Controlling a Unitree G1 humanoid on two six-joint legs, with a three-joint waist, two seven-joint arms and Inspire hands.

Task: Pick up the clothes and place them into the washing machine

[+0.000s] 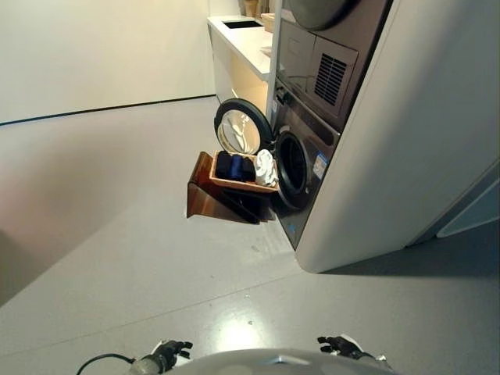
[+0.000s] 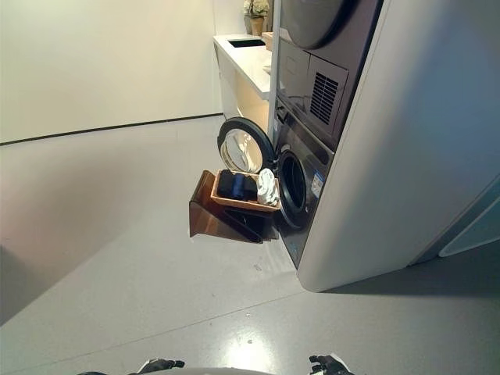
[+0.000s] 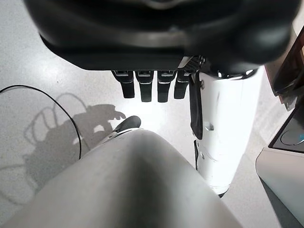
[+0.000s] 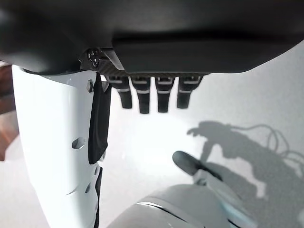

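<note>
The washing machine (image 1: 301, 168) stands far ahead to the right, dark and glossy, built into a tall pale cabinet (image 1: 406, 148). Its round, glass-centred door (image 1: 242, 127) is swung wide open to the left. Just in front of the drum opening sits a shallow wooden tray (image 1: 242, 185) on a slanted brown stand (image 1: 209, 199). In it lie the clothes (image 1: 244, 167): soft dark and blue bundles, with a crumpled white piece at the right end, the row running left to right. Down at the near edge, the left hand (image 3: 152, 88) hangs over the smooth grey floor (image 1: 117, 234), fingers straight, holding nothing. The right hand (image 4: 154, 95) is the same, fingers loose and straight, empty.
</note>
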